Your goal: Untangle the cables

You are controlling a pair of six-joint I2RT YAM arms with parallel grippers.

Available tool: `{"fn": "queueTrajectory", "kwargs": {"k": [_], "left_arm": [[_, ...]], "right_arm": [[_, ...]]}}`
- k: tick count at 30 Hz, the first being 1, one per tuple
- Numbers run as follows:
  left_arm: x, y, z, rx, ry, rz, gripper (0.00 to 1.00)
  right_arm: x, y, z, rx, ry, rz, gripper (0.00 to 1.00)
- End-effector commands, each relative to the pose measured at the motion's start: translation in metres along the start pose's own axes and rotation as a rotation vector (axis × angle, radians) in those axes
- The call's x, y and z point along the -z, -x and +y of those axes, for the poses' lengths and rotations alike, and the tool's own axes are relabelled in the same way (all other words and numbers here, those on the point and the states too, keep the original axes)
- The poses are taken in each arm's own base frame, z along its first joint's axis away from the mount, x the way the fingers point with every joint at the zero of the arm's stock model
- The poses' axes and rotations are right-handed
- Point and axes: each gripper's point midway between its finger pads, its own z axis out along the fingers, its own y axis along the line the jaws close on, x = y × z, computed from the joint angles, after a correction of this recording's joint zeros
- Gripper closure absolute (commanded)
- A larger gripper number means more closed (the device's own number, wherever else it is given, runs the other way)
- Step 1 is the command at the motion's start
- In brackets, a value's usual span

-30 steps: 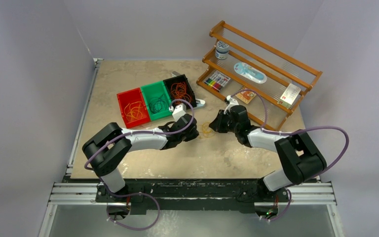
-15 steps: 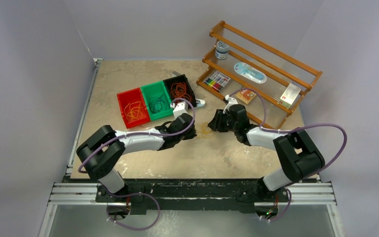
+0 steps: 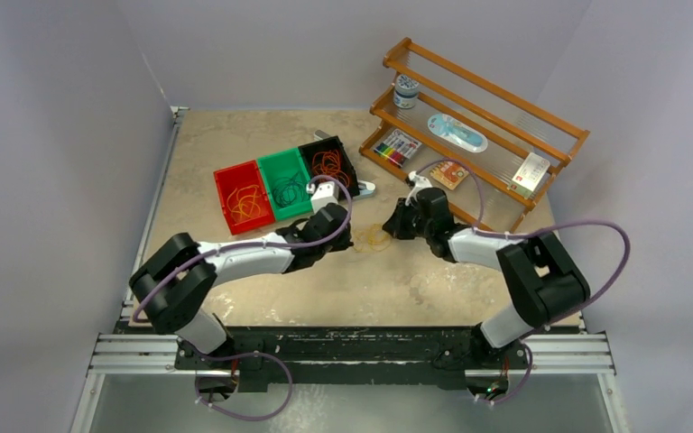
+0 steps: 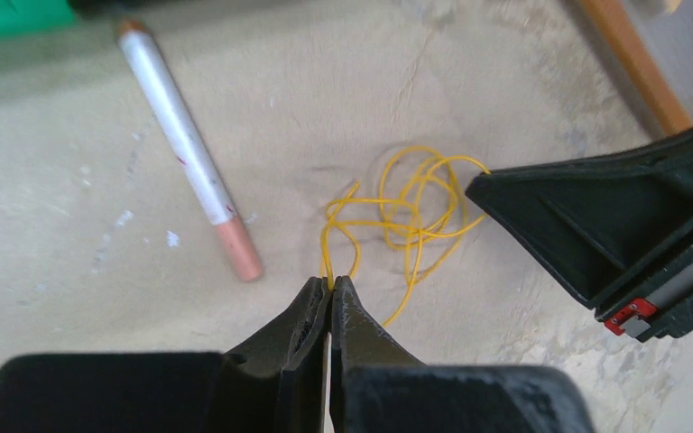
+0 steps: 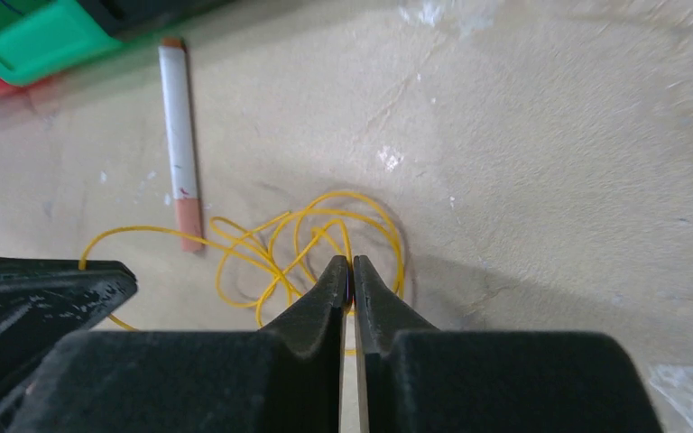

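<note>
A tangled yellow cable [image 4: 411,212] lies on the tabletop between the two grippers; from above it shows as a faint loop [image 3: 375,237]. My left gripper [image 4: 329,281] is shut on one strand at the tangle's near-left edge. My right gripper [image 5: 349,262] has its jaws together on a strand in the middle of the same yellow cable [image 5: 280,244]. From above, the left gripper [image 3: 352,240] and right gripper [image 3: 389,228] face each other across the tangle. More coiled cables lie in the bins.
A white marker with a pink end [image 4: 189,153] lies just left of the tangle. Red [image 3: 220,194], green [image 3: 279,156] and black [image 3: 351,163] bins stand behind the left arm. A wooden rack [image 3: 505,95] with small items fills the back right.
The left arm has swung its elbow leftward and its gripper has drawn back a little to the left. The right gripper has stayed nearly in place over the tangle.
</note>
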Motion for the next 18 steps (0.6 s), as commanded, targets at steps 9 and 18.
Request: {"fn": "queueTrajectory", "kwargs": {"k": [9,18], "left_arm": [[0.055,0.107,0.0,0.028,-0.065,-0.224,1.0],[0.054,0.095,-0.031,-0.122,-0.214,-0.112,1.0]], "right_arm": [[0.102,0.127,0.042,0.124,-0.024,-0.465,0.97],[0.1,0.108,0.033,0.16,-0.037,-0.419,0.72]]}}
